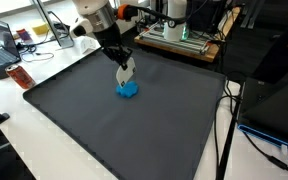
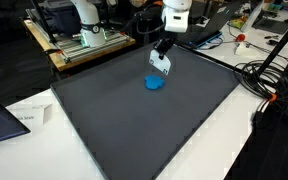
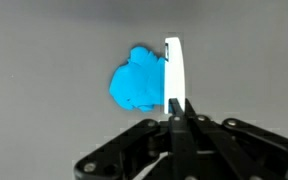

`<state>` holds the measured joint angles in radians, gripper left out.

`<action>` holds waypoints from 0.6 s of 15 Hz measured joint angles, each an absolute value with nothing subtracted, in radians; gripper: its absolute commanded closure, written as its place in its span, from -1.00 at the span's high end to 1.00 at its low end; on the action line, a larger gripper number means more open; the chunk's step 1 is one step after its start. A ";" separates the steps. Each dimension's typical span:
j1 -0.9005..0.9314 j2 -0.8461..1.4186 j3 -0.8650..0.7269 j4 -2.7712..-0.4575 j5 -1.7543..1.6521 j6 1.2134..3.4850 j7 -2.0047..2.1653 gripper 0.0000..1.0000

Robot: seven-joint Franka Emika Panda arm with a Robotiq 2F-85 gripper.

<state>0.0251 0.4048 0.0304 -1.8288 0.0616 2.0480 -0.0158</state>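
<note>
On the dark mat (image 3: 44, 60) the blue lump (image 3: 137, 80) lies at left. Just right of it we find the white flat plate, pinched in the gripper (image 3: 177, 112). We judge the plate grasped and not yet released. Whether plate and lump touch, we cannot tell.

Both exterior cameras sitting high, looking down at slant, mid distance.

Exterior view: looking across mat (image 1: 104, 120) toward arm (image 1: 102, 25) at far edge.

Exterior view: facing mat corner (image 2: 134, 140), arm at far side.

Both taking in whole mat, arm, blue lump (image 1: 128, 90).

Wrist camera pointing straight down, very near. Gripper (image 3: 176, 105) showing at bottom edge. Seeing only lump, white plate (image 3: 173, 70), patch of mat.
</note>
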 measured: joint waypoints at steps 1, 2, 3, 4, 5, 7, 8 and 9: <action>0.038 0.394 0.024 -1.852 0.034 2.063 0.036 -0.98; 0.048 0.384 0.019 -1.874 0.014 2.073 0.078 -0.98; 0.055 0.375 0.018 -1.895 0.003 2.092 0.103 -0.93; 0.058 0.366 0.019 -1.916 0.002 2.123 0.107 -0.93; 0.060 0.356 0.020 -1.934 0.002 2.148 0.107 -0.93; 0.061 0.345 0.021 -1.952 0.002 2.162 0.107 -0.93; 0.061 0.342 0.021 -1.956 0.002 2.164 0.107 -0.93; 0.061 0.338 0.021 -1.960 0.002 2.164 0.107 -0.98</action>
